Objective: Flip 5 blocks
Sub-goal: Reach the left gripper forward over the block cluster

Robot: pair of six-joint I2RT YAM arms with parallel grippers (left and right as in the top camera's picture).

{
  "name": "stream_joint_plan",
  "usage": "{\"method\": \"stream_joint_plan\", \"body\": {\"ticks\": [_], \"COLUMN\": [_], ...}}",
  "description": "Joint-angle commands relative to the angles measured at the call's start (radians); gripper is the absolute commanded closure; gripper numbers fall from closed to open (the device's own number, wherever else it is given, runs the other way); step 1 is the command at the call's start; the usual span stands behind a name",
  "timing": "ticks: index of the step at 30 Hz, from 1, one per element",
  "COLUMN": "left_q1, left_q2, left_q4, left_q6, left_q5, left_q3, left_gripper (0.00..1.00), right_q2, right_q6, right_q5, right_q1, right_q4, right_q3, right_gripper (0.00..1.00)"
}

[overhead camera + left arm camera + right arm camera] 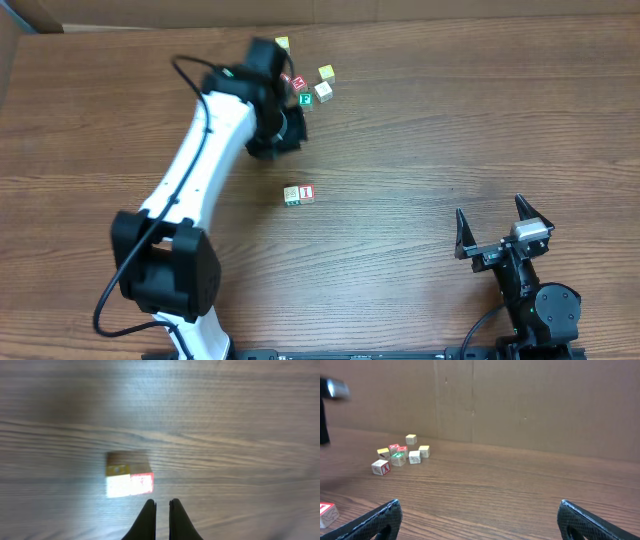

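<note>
The hard blocks (306, 192) are probably light, so pinch their flat sides; left fingers (146, 521) shut and empty, right fingers (377, 519) wide open.

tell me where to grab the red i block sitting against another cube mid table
Probably from above, jaws on the near and far faces of the red I block. It sits flat, and the neighbour cube touches one side, leaving no gap there.

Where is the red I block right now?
Overhead, the I block sits mid-table, touching another block on its left, well apart from the cluster by the far edge. The left gripper hangs shut near it.
</note>
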Motion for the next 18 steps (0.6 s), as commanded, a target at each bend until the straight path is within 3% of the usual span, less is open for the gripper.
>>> {"method": "stream_joint_plan", "body": {"ticks": [1, 5, 9, 18], "left_q1": [0.054, 0.092, 0.093, 0.088], "left_q2": [0.002, 0.004, 0.01, 0.201], "left_q4": [-0.067, -0.103, -0.101, -0.069], "left_q6": [0.041, 0.041, 0.04, 0.065], "left_q5": [-0.046, -0.14, -0.262, -0.173], "left_q3": [0.193, 0.381, 0.459, 0.463], "left_gripper": [0.96, 0.96, 0.96, 0.88], "right_q2": [-0.007, -0.007, -0.007, -0.007], "right_q6": [0.0, 0.0, 0.0, 0.0], "right_q5": [-0.001, -0.002, -0.001, -0.001], "right_q1": [-0.005, -0.005, -0.005, -0.005], "right_q4": [0.003, 0.003, 0.003, 0.003], "right_q3": [-0.01, -0.01, -0.01, -0.01], "right_gripper": [0.0, 0.0, 0.0, 0.0]}}
